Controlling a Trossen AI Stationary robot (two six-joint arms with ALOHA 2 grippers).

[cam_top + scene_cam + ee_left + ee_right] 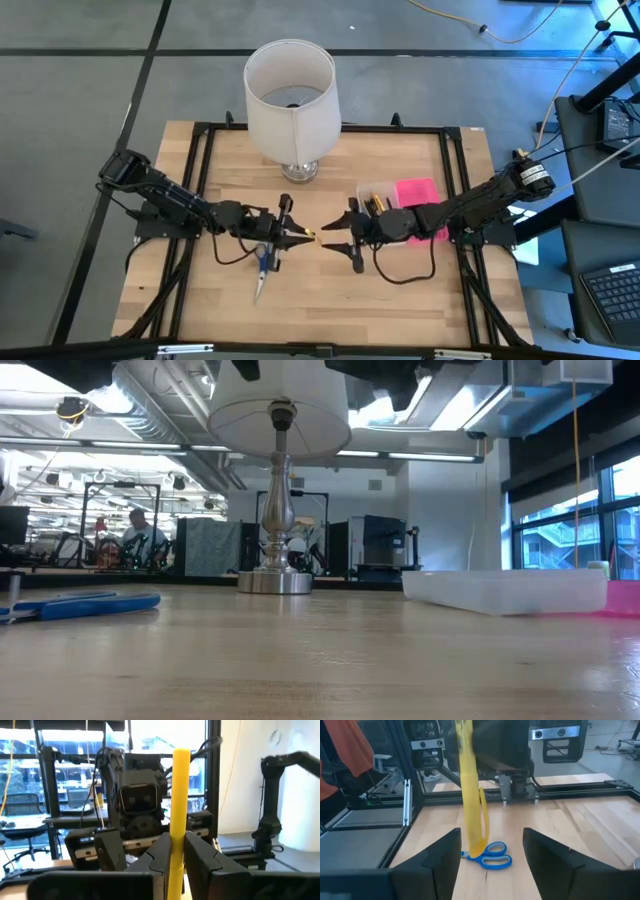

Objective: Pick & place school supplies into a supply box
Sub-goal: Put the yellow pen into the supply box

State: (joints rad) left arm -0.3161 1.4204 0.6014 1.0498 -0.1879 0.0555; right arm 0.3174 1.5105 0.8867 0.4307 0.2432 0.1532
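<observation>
Scissors (262, 265) with blue plastic handles, one pair, lay on the wooden table (400, 300) nearest us, just below the left gripper (300, 236). We saw that gripper clamped on one thin yellow pen (178, 810), held above the table. Facing it, the right gripper (335, 243) stood with its two dark fingers spread wide, holding nothing. Farther back sat one clear rectangular plastic supply box (378, 195) holding a few pencils, its bright pink lid (418, 194) alongside. Beyond it stood one white cylindrical lamp (291, 92).
</observation>
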